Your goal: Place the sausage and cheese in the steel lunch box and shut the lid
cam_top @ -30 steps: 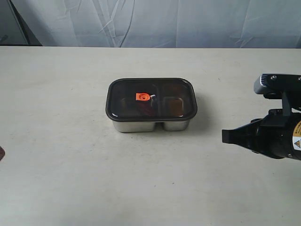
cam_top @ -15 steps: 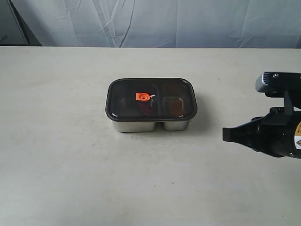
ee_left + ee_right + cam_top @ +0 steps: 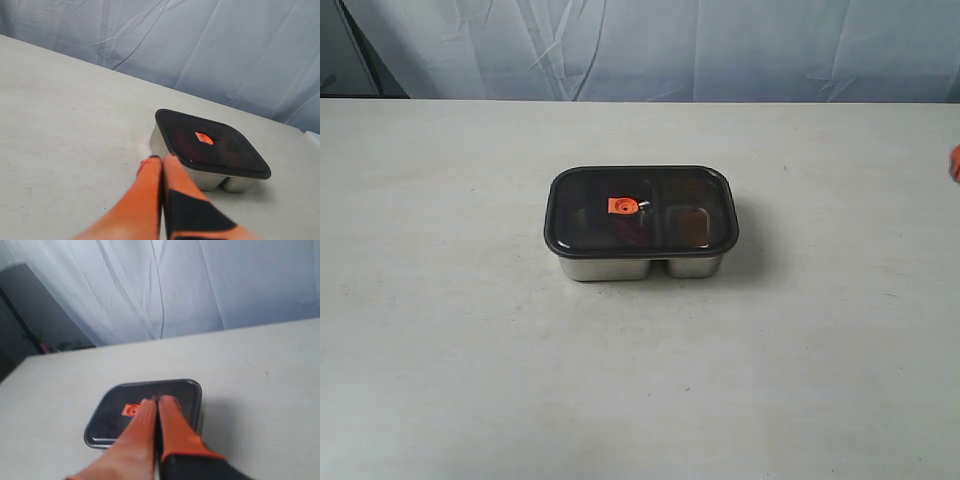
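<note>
The steel lunch box (image 3: 610, 267) stands mid-table with the dark translucent lid (image 3: 670, 190) seated flat on it, orange valve tab (image 3: 623, 205) at the centre. Through the lid, a dim reddish shape, the sausage (image 3: 631, 232), shows in the left compartment. A faint brownish tint, the cheese (image 3: 690, 228), shows in the right one. In the left wrist view my left gripper (image 3: 162, 159) is shut and empty, its tips near the box's corner (image 3: 159, 142), short of the lid (image 3: 225, 150). In the right wrist view my right gripper (image 3: 157, 401) is shut and empty, raised over the table with the lid (image 3: 112, 415) behind it.
The pale table (image 3: 470, 350) carries nothing else. A wrinkled blue-grey curtain (image 3: 670, 45) hangs along its far edge. An orange sliver (image 3: 956, 163) shows at the right edge of the exterior view.
The right arm, seen low at the right of the exterior view earlier, has drawn back out of that view. The lunch box and lid have not moved.
</note>
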### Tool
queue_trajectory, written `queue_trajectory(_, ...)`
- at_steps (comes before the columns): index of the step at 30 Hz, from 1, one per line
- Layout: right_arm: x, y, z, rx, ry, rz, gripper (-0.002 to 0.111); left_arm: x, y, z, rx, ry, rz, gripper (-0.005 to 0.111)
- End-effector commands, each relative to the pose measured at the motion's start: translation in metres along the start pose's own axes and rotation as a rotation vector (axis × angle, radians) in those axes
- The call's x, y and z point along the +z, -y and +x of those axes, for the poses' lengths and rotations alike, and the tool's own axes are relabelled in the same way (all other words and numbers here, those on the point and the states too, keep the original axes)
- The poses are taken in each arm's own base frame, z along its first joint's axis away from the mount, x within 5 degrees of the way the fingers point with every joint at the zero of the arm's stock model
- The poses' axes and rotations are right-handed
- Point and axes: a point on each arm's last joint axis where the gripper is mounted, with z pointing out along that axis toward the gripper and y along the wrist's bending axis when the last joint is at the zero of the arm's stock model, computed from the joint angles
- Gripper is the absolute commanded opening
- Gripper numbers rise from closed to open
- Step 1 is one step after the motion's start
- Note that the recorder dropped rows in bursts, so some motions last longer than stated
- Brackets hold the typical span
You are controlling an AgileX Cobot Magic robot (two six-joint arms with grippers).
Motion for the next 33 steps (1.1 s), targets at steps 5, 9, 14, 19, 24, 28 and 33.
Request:
queue_trajectory(5, -0.027, 0.034, 0.053, 0.291, 0.135, 0.124, -0.001, 0.000, -0.001, 0.000, 0.007, 0.015, -0.004, 0.000)
queue_trajectory(9, -0.028, 0.048, 0.082, 0.345, 0.177, 0.201, -0.001, 0.000, -0.001, 0.000, 0.007, 0.015, -0.004, 0.000)
queue_trajectory(14, -0.025, 0.056, 0.100, 0.340, 0.182, 0.245, -0.001, 0.000, -0.001, 0.000, 0.007, 0.015, -0.004, 0.000)
queue_trajectory(19, -0.025, 0.058, 0.105, 0.229, 0.118, 0.283, -0.001, 0.000, -0.001, 0.000, 0.007, 0.015, -0.004, 0.000)
queue_trajectory(24, -0.025, 0.058, 0.105, 0.136, 0.105, 0.288, -0.001, 0.000, -0.001, 0.000, 0.007, 0.015, -0.004, 0.000)
queue_trajectory(28, -0.025, 0.058, 0.105, 0.136, 0.105, 0.288, -0.001, 0.000, -0.001, 0.000, 0.007, 0.015, -0.004, 0.000)
queue_trajectory(33, -0.025, 0.058, 0.105, 0.138, 0.105, 0.288, -0.001, 0.000, -0.001, 0.000, 0.007, 0.015, -0.004, 0.000)
